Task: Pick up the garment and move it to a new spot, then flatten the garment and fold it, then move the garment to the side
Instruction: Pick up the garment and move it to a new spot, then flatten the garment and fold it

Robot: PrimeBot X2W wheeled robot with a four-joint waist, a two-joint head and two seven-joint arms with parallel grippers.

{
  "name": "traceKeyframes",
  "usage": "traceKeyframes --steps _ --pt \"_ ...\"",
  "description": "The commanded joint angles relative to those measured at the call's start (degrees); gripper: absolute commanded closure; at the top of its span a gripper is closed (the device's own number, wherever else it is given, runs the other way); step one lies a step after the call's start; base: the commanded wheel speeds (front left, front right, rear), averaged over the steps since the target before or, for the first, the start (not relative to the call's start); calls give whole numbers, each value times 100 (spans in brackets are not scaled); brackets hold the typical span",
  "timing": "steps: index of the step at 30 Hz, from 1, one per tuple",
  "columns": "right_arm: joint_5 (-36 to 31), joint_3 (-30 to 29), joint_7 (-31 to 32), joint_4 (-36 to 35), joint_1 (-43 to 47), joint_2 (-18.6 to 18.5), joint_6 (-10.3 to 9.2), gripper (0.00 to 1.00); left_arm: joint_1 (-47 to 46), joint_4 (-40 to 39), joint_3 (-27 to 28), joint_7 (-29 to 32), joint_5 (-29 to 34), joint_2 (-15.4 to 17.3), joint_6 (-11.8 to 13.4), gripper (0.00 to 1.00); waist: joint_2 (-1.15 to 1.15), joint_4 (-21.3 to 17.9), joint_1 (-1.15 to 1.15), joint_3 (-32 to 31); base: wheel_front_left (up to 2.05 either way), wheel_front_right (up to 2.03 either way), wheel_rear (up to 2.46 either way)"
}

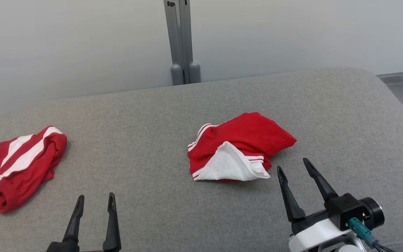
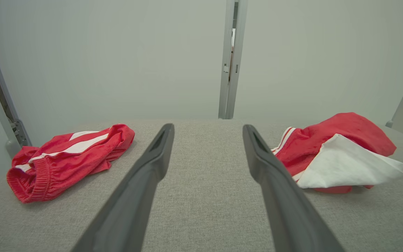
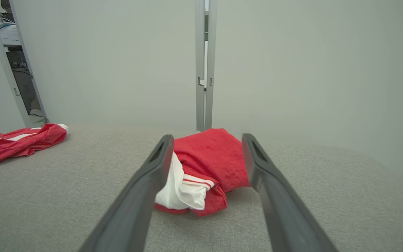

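Observation:
A crumpled red garment [image 1: 243, 140] with a white panel and white stripes lies near the middle of the grey table [image 1: 145, 147]. It appears again in the left wrist view [image 2: 341, 150] and the right wrist view [image 3: 212, 157]. My right gripper [image 1: 294, 168] stands open just right of and in front of it, fingers pointing at its near right edge, apart from the cloth. At the lower left my left gripper [image 1: 96, 198] is open over bare table, holding nothing.
A second red garment with white stripes [image 1: 19, 164] lies bunched at the table's left edge. A grey metal post [image 1: 182, 42] stands behind the table against a pale wall. Bare grey surface stretches between the two garments and to the far right.

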Motion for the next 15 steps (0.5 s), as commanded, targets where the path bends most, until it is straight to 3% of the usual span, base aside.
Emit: traceKeyframes --steps 1,15 --pt "39 -15 -1 17 -35 -15 -10 0 -30 -9 -17 -3 45 -3 34 0 0 -7 0 -10 0 0 0" --pt "79 -14 -1 184 -64 -15 -10 0 -159 0 -7 -3 109 -3 87 0 0 -50 0 12 0 0 0"
